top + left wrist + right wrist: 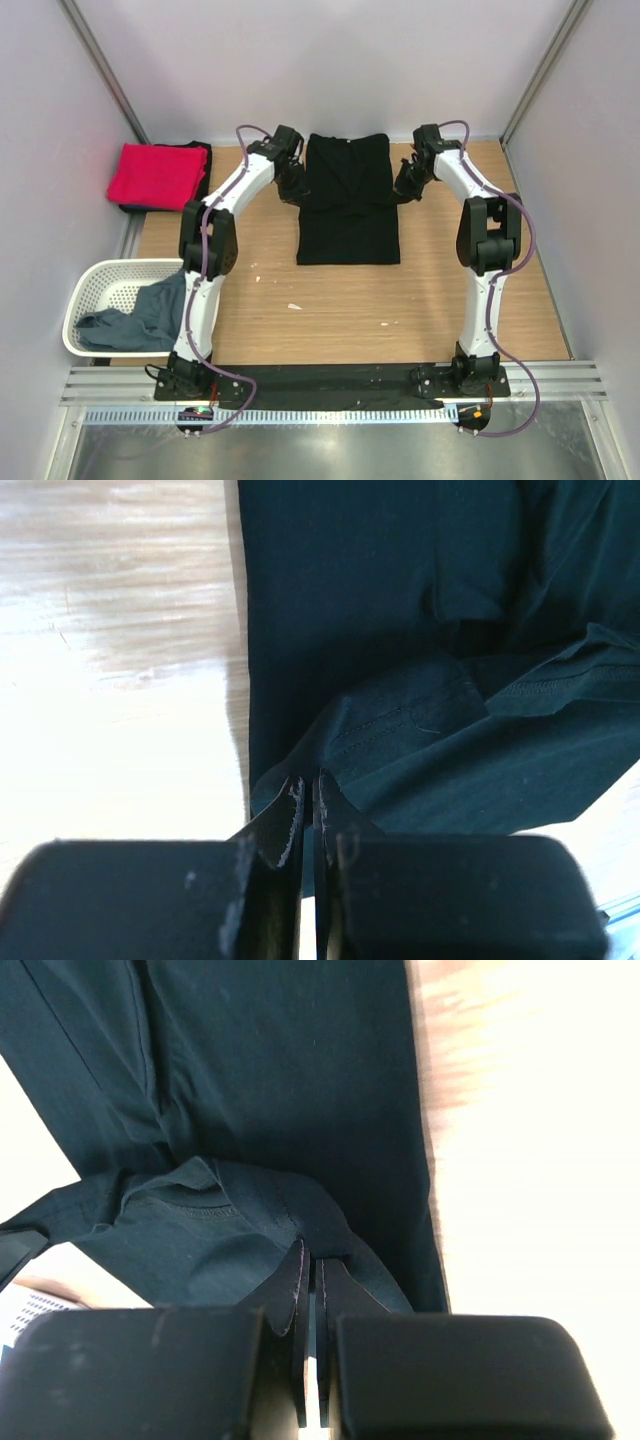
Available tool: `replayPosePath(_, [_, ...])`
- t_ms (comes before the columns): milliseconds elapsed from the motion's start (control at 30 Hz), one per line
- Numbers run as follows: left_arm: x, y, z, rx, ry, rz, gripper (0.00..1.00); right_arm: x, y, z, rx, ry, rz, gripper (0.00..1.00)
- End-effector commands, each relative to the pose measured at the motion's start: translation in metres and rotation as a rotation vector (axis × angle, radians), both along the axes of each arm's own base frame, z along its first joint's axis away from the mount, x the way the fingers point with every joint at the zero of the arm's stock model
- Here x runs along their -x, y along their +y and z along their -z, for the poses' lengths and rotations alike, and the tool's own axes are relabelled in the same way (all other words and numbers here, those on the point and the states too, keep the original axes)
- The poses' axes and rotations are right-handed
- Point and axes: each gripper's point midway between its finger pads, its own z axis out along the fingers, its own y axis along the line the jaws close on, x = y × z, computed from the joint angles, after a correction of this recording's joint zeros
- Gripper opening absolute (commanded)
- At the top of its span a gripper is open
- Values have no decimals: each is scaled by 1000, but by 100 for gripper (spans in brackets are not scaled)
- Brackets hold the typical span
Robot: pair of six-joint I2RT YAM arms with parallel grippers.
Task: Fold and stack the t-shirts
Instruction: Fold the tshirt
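Left gripper (308,785): jaws closed, tips pinching a raised flap of the black tee (400,630) at its left edge. It looks like the hem end. Right gripper (312,1260): same on the tee's right edge, clamped on a flap that puckers up to the tips. Both read as real grips, though the pinch point is dark on dark, so not certain.

Where things are, top view:
- Black tee lies flat on the table (350,310), toward the far wall, collar at the far end. Lower body is a neat rectangle and it's no wider where the two arms flank it.
- Red tee (155,175) sits folded at the far left corner, on top of a dark cloth (203,152). Can't tell whether that is another folded tee.
- Grey tee (140,318) is crumpled in the basket (95,285), near left, draped over the rim beside the left arm.

Progress, my read:
- Red: done and placed.
- Black: partway through its fold. The hem end is in hand, the sleeves are already laid inward and the lengthwise folds are done, but the move to the stack is not.
- Grey: not started. It needs pulling out, spreading, folding and stacking.

Call it roughly a third through, maybe a bit more.
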Motion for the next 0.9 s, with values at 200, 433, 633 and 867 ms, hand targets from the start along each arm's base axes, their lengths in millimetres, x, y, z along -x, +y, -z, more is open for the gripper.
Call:
replayPosePath(200, [-25, 6, 1, -12, -46, -23, 0, -29, -2, -3, -10, -63, -7, 1])
replayPosePath(433, [-34, 3, 3, 0, -59, -23, 0, -38, -2, 6, 0, -55, -25, 1])
replayPosePath(633, [-46, 6, -24, 28, -99, -52, 24, -63, -1, -31, -36, -128, 25, 28])
replayPosePath(867, [-44, 19, -87, 84, -180, -111, 80, -57, -4, -76, -19, -199, 10, 68])
